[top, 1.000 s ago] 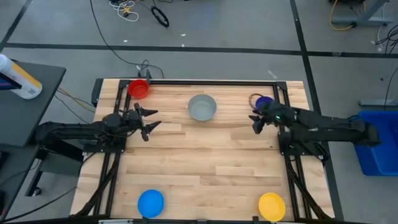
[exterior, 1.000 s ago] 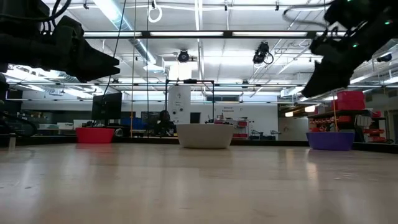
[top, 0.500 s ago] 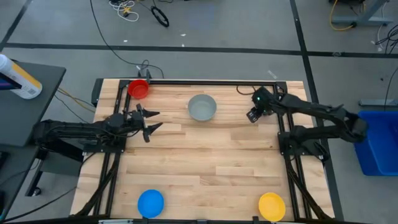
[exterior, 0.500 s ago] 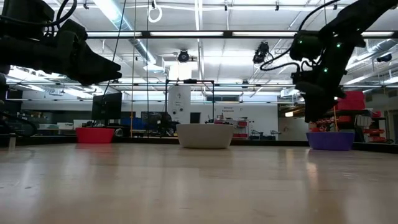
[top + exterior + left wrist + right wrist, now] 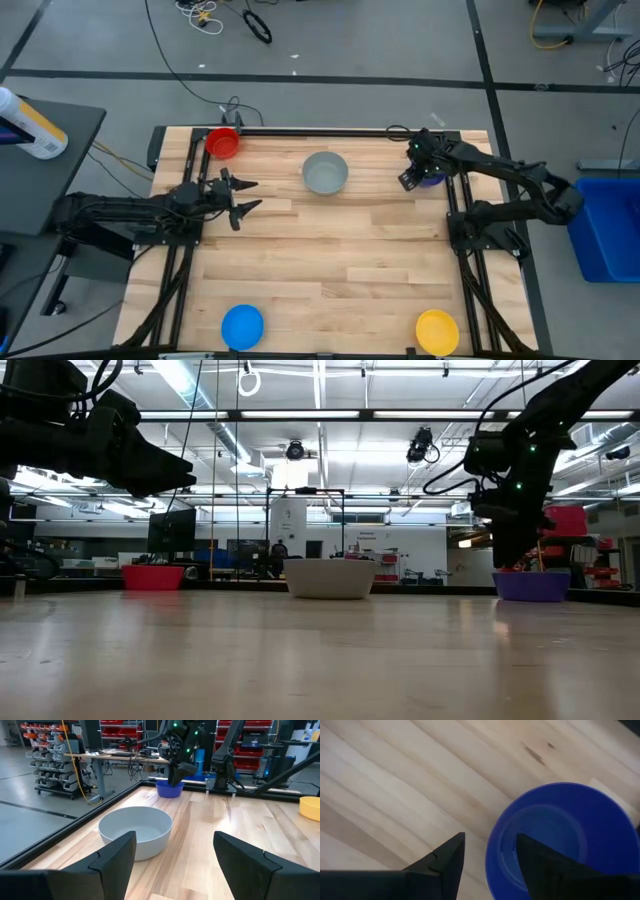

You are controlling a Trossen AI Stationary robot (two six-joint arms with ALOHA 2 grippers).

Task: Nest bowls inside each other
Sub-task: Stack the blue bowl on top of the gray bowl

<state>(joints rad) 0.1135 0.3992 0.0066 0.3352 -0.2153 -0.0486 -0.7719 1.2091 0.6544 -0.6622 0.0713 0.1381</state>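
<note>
The dark blue bowl [image 5: 565, 840] stands on its base at the table's far right, mostly hidden under my right arm in the high view [image 5: 433, 181]. My right gripper [image 5: 491, 837] points steeply down over the bowl's rim. It is open, one finger above the hollow and one outside, both over the side facing the grey bowl [image 5: 325, 172]. From the low view [image 5: 510, 560] I see no touch. My left gripper [image 5: 240, 195] waits open and level at the left, facing the grey bowl [image 5: 135, 830]. Also on the table are the red bowl [image 5: 222, 143], light blue bowl [image 5: 242, 326] and yellow bowl [image 5: 437, 331].
A black frame rail [image 5: 330, 131] runs along the table's far edge, with struts [image 5: 462, 215] at both sides. Bare wood [image 5: 330, 260] lies between the far bowls and the two near ones. A blue bin [image 5: 605, 235] stands on the floor to the right.
My right arm has swung toward the table's far edge. Its gripper has tipped from a shallow slant to pointing steeply down and has sunk over the dark blue bowl. No bowl has moved.
</note>
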